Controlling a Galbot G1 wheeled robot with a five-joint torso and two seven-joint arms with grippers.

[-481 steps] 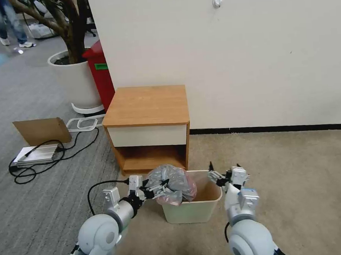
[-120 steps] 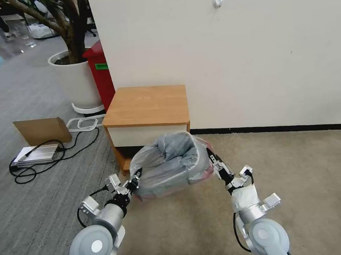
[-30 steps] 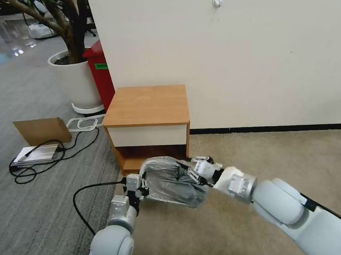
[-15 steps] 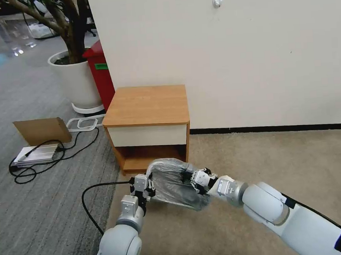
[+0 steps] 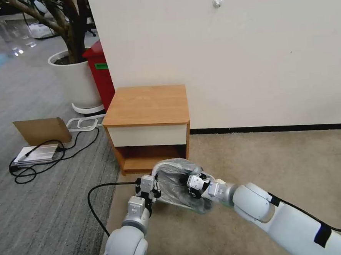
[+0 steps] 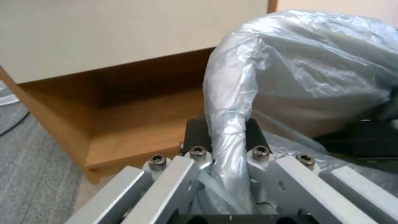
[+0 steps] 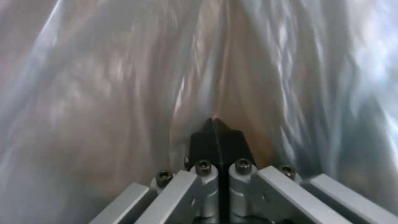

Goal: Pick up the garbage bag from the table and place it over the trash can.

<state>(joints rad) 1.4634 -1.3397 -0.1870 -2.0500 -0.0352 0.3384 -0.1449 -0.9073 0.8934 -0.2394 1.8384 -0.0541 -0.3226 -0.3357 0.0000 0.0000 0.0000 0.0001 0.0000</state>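
Beige carpet (image 5: pixel 280 163) runs up to a plain cream wall (image 5: pixel 250 53), and low on it, just in front of the small light-brown wooden table (image 5: pixel 148 105) with the white drawer front, sits the thin crinkly translucent grey garbage bag (image 5: pixel 173 181). It is draped over what is presumably the small cream trash can, whose walls show only as a pale tan shape through the film in the left wrist view. The left gripper (image 5: pixel 148 187), at the bag's nine o'clock, has its jaws clamped on a gathered rope of the rim (image 6: pixel 226 130), probably to hold that side down over the can's edge. The right gripper (image 5: pixel 192 184), reaching in from four o'clock, is inside the bag's mouth with its jaws pressed together (image 7: pixel 216 137), seemingly pushing the plastic down into the can. Beyond the table, at eleven o'clock, stand a tall red bin (image 5: pixel 100 78) and a white round planter (image 5: pixel 73 81) on grey carpet, with a cardboard sheet (image 5: pixel 41 129) and black cables (image 5: pixel 45 158) at nine o'clock.
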